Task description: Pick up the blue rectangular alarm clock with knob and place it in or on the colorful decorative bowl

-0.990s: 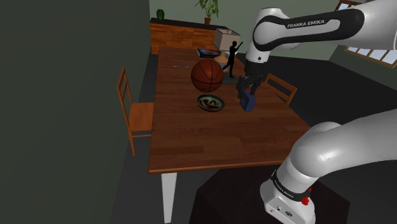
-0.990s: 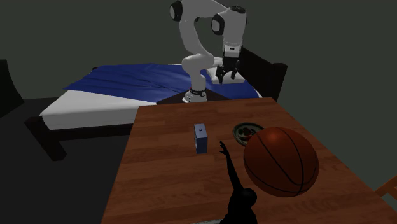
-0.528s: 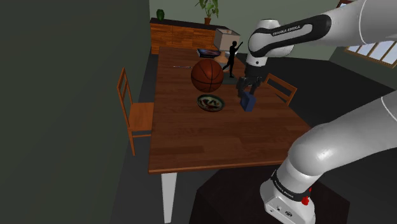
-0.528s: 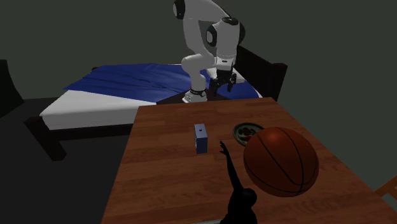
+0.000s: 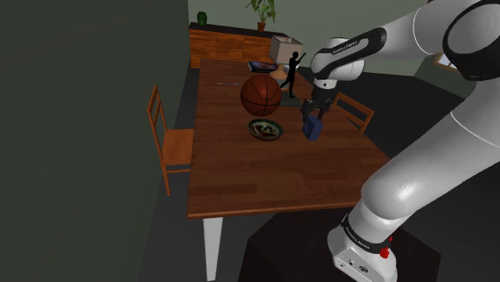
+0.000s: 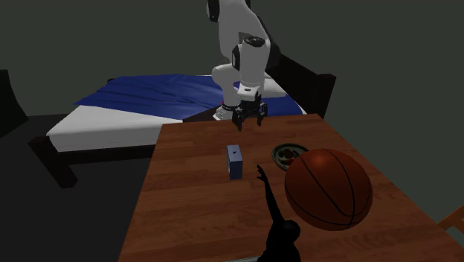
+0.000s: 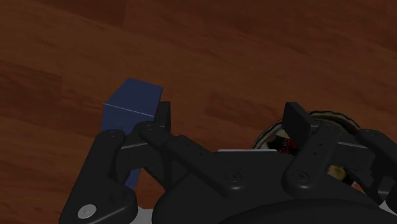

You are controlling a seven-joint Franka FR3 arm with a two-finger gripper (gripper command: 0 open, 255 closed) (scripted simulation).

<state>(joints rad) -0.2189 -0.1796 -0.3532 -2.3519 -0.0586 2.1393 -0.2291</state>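
The blue rectangular alarm clock (image 5: 312, 128) (image 6: 236, 161) stands upright on the brown wooden table (image 5: 264, 176). My gripper (image 5: 314, 112) (image 6: 247, 123) hangs just above it, open and holding nothing. In the wrist view my gripper (image 7: 229, 118) has its fingers wide apart, and the clock (image 7: 130, 114) lies outside the gap, beside one fingertip (image 7: 163, 114). The patterned bowl (image 5: 264, 129) (image 6: 288, 155) sits on the table a short way from the clock. Its rim (image 7: 331, 118) peeks out behind the other finger.
A basketball (image 5: 260, 94) (image 6: 327, 188) and a black figurine (image 5: 293, 70) (image 6: 279, 223) stand close beyond the bowl and clock. Wooden chairs (image 5: 168, 144) flank the table. A blue and white bed (image 6: 149, 104) lies behind the stand.
The arm has lowered and swung the gripper over the table to just above the clock. The clock, bowl and ball have not moved.
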